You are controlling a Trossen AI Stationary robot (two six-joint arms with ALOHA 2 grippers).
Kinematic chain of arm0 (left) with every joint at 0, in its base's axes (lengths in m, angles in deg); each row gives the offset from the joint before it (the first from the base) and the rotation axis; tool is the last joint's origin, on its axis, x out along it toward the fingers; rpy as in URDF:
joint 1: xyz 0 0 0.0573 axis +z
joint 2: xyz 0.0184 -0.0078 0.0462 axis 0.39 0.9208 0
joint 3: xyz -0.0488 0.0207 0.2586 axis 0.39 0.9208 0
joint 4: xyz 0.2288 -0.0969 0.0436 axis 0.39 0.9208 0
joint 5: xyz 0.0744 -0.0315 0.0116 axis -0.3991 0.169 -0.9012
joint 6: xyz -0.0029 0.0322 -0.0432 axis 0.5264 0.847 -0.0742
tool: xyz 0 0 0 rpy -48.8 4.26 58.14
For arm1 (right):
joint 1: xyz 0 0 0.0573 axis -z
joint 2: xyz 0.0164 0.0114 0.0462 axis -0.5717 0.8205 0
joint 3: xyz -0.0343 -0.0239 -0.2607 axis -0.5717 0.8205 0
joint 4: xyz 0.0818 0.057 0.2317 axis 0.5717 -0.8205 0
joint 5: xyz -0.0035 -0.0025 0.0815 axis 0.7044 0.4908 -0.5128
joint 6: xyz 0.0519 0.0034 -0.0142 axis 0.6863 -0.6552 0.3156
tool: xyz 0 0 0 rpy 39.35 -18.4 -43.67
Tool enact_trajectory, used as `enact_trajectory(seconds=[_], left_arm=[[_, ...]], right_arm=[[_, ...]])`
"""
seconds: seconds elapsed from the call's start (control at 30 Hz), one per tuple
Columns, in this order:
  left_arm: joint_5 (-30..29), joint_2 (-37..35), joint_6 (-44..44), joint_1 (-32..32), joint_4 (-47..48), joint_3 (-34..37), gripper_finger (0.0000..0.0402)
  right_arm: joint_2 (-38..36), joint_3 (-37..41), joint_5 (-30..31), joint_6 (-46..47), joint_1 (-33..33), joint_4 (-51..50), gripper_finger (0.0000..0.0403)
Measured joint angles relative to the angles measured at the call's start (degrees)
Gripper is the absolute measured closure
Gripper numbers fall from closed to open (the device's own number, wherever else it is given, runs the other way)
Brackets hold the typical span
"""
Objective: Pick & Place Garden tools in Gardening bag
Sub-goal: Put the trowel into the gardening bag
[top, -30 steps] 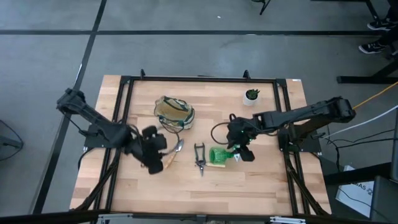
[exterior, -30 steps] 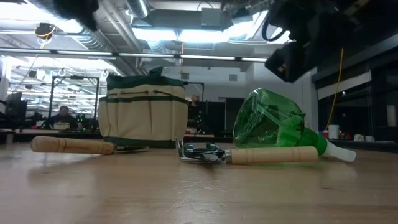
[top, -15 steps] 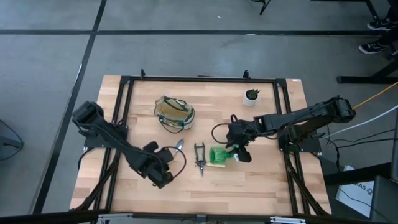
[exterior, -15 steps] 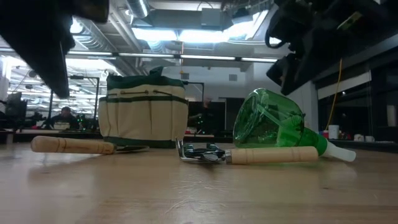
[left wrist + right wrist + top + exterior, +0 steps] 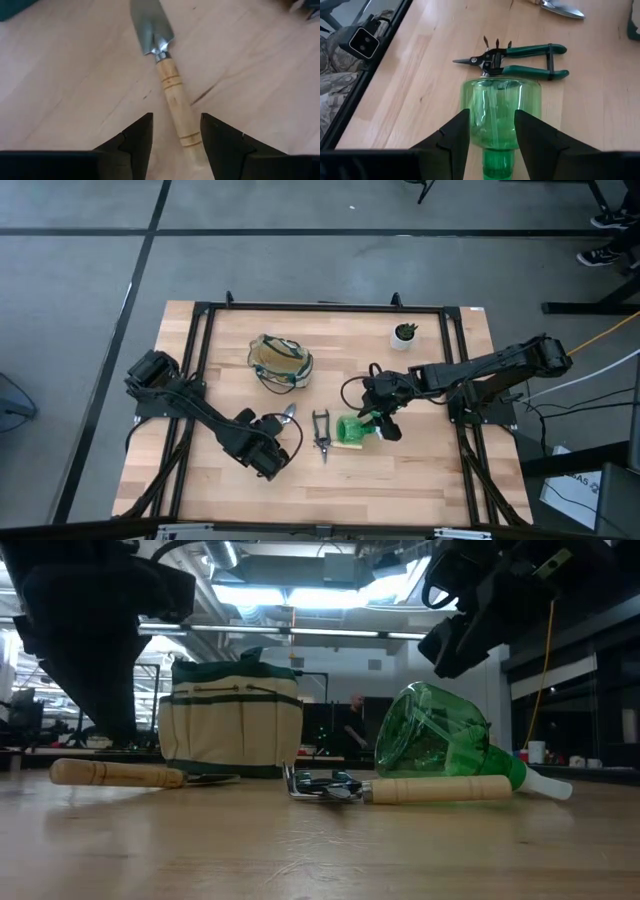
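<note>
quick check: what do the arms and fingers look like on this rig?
Both arms are dark, jointed, near-black. Left gripper and right gripper each have two black, wedge-shaped fingers. A black cable loops beside the right arm. No markings visible.

Two black jointed robot arms (image 5: 190, 405), each with looping black cable and blunt, wedge-shaped matte fingers (image 5: 137, 137).

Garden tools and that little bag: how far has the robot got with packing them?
Nothing looks packed yet. The trowel, pruning shears and spray bottle all lie on the table, outside the gardening bag. In hand: the left gripper stands open over the trowel's handle, the right gripper part open above the bottle. Every grasp and drop is left.
</note>
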Motion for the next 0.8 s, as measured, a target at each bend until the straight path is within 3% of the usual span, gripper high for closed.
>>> enact_trajectory(seconds=[0.23, 0.47, 0.67, 0.8], left_arm=[[0.78, 0.00, 1.11, 0.01, -2.04, 0.00, 0.0205], [0.96, 0.00, 1.23, 0.01, -2.01, 0.00, 0.0202], [1.58, 0.02, 1.26, 0.32, -1.98, 0.00, 0.0203], [2.23, 1.61, 1.26, 0.34, -2.06, -0.02, 0.0203]], right_arm=[[0.00, 0.00, -0.02, -0.22, 0.07, -0.12, 0.0245], [0.00, -0.02, 0.00, -0.22, 0.07, 0.04, 0.0245], [0.70, -0.07, 11.59, -0.42, -1.11, 1.42, 0.0245], [0.68, -0.09, 12.31, -3.32, -1.05, 1.67, 0.0245]])
